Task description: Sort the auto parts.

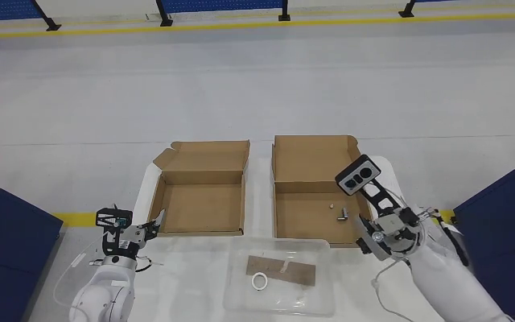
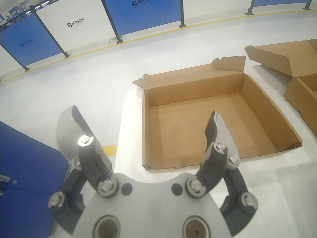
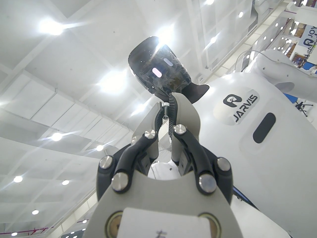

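Early days: small metal part (image 1: 358, 175) is pinched in the right claw (image 3: 168, 105) up over the right box (image 1: 306, 219), where two small bits (image 1: 341, 214) are sorted; left claw (image 2: 144, 116) is spread, white ring (image 1: 259, 281) is left in the tray (image 1: 240, 299)

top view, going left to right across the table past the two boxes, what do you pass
left gripper, open → left cardboard box → right cardboard box → right gripper, shut on a small metal part
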